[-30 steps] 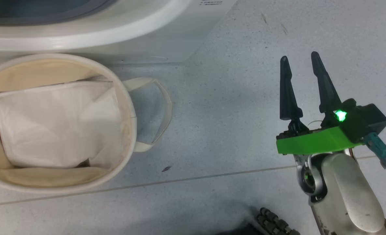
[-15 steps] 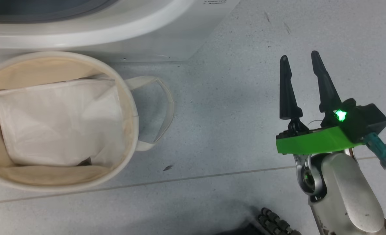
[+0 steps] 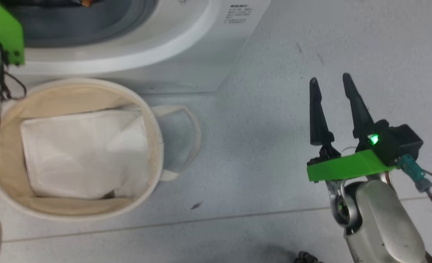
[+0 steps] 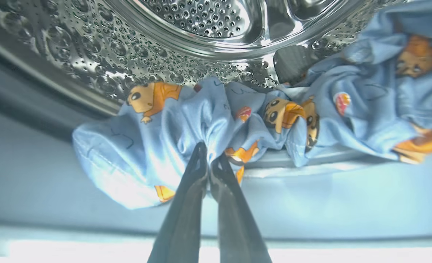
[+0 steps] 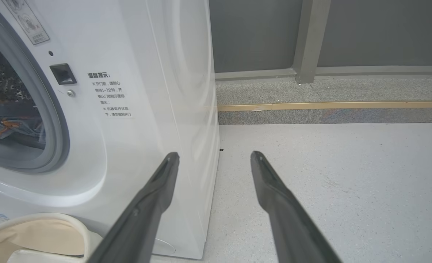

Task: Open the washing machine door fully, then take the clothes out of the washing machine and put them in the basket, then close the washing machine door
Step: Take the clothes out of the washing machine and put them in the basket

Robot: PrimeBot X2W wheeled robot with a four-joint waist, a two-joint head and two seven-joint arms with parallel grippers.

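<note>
I've got the left pincer clamped on the clothes at the lip of the drum, basket directly below; right pincer spread, empty.

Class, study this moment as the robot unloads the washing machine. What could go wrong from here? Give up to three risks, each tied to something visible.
1. The left gripper has its jaws shut on just a small fold of the clothes; pulling may slip it free.
2. Much fabric lies deeper in the drum; it could snag on the gasket.
3. A trailing end might miss the basket and land on the floor.
</note>
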